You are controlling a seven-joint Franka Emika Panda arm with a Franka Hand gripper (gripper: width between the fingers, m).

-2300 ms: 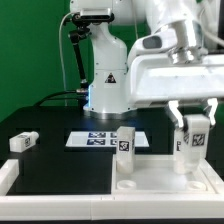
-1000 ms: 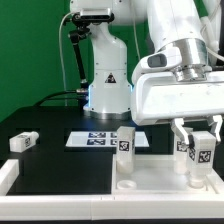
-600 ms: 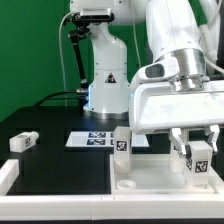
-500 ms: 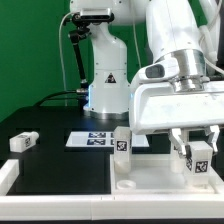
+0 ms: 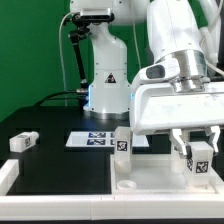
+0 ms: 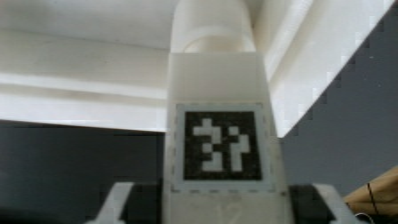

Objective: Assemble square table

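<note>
My gripper (image 5: 197, 143) is shut on a white blocky table leg (image 5: 199, 160) with a black-and-white tag. It holds the leg upright over the white square tabletop (image 5: 150, 180) at the exterior view's right. In the wrist view the leg (image 6: 224, 110) fills the middle, with the dark finger pads (image 6: 151, 205) pressed on both its sides. Another leg (image 5: 123, 142) stands upright on the tabletop near its far left corner. A third leg (image 5: 22, 142) lies on the black table at the exterior view's left.
The marker board (image 5: 97, 139) lies flat in front of the robot base (image 5: 107, 85). A low white border rail (image 5: 8, 172) runs along the left front edge. A green wall stands behind.
The gripper has carried the held leg down, closer to the tabletop. In the last half second it has barely moved.
</note>
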